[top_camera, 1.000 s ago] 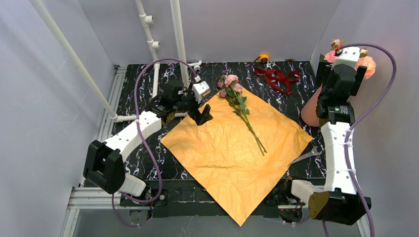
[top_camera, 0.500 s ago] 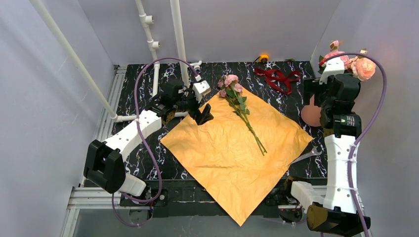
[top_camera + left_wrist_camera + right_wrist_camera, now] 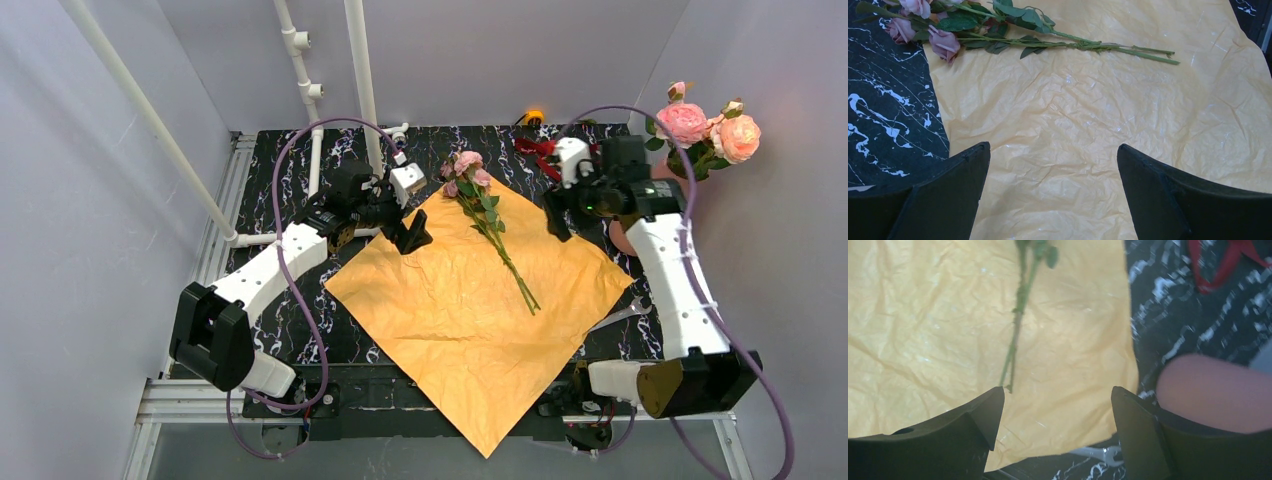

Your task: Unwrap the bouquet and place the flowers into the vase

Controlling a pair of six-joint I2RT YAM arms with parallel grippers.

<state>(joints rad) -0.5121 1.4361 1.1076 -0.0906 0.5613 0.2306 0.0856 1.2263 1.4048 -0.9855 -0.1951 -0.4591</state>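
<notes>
**Both grippers spread and empty over the opened paper**

The right gripper hangs with its jaws wide apart and nothing between them, above the right corner of the flattened orange wrapping paper. The stem ends of the loose flowers lie on the paper below it. The salmon-pink vase sits just to its right on the marbled table, off the paper, with two large roses in it. The dark red ribbon lies beyond. The left gripper, equally spread and empty, hovers over the paper's left edge, near the flower heads.
</notes>
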